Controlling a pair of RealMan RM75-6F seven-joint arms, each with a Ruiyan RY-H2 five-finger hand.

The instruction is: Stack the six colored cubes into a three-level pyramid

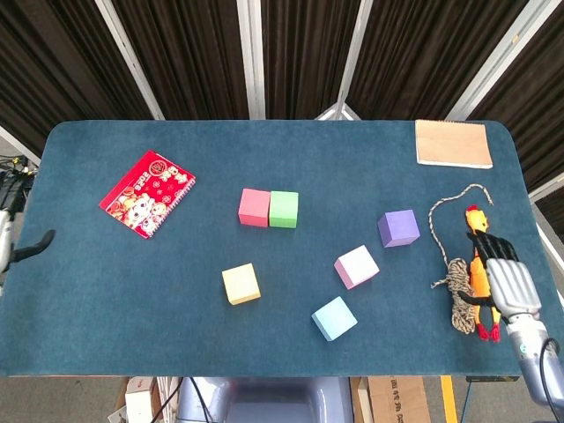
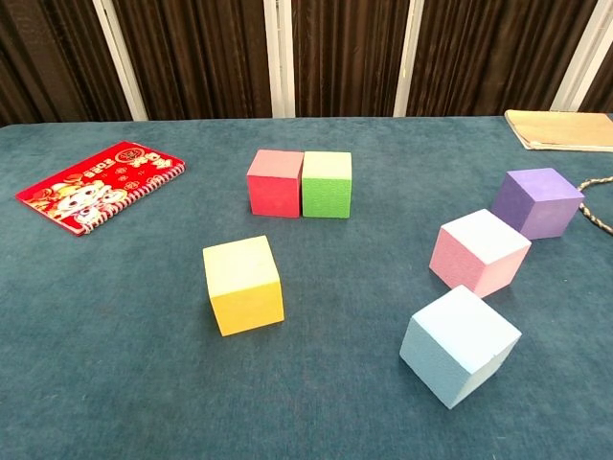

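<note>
Starting the base row: red cube [image 1: 254,207] and green cube [image 1: 284,209] touch at table centre; nothing is stacked.
Yellow [image 1: 241,284], pink [image 1: 357,266], blue [image 1: 334,318] and purple [image 1: 398,227] cubes lie apart nearer the front. Right hand [image 1: 510,286] hovers over the rubber chicken [image 1: 477,256], holding nothing, fingers loosely extended; reaching inward, it may snag the rope [image 1: 458,286]. Left hand is partly in view at the far left edge.
</note>
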